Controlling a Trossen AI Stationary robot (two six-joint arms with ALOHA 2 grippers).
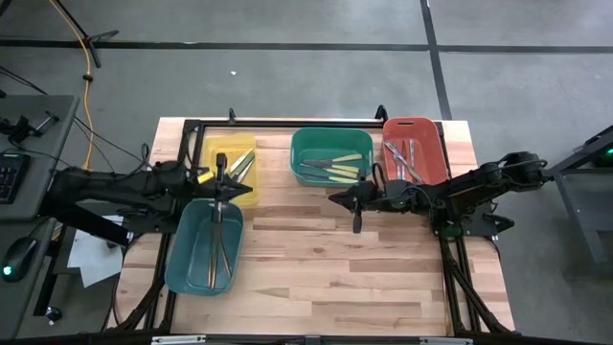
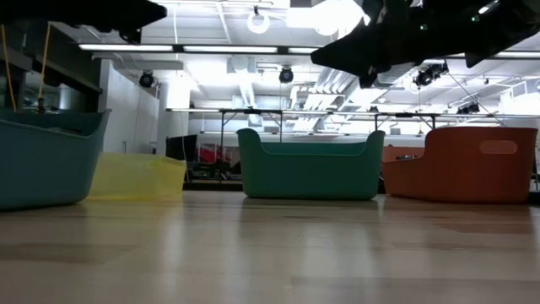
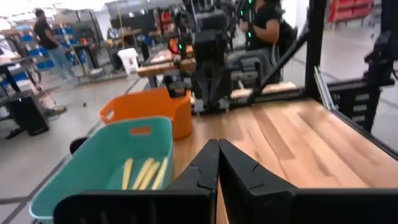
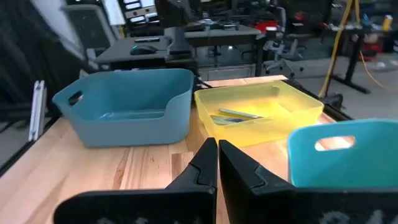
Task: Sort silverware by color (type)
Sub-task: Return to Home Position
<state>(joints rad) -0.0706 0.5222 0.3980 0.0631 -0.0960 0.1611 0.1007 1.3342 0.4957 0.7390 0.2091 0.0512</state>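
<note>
Four bins held all the silverware visible on the wooden table (image 1: 326, 273). In the high view, the yellow bin (image 1: 222, 153) at upper left held a few thin utensils (image 1: 243, 163) toward its right side. The green bin (image 1: 306, 144) at top centre held yellow-handled utensils (image 1: 337, 171). The red bin (image 1: 426, 134) just right of it held silver-grey utensils (image 1: 404, 158). The blue bin (image 1: 187, 259) at lower left held several long utensils (image 1: 218, 251).

The left gripper (image 3: 217, 149) hung at centre left, above where the yellow and blue bins met, its fingers pressed together and carrying nothing. The right gripper (image 4: 217, 148) hung right of centre, just below the green and red bins, its fingers likewise closed and empty. One person (image 3: 48, 34) stood in the room at the upper left of the left wrist view.
</note>
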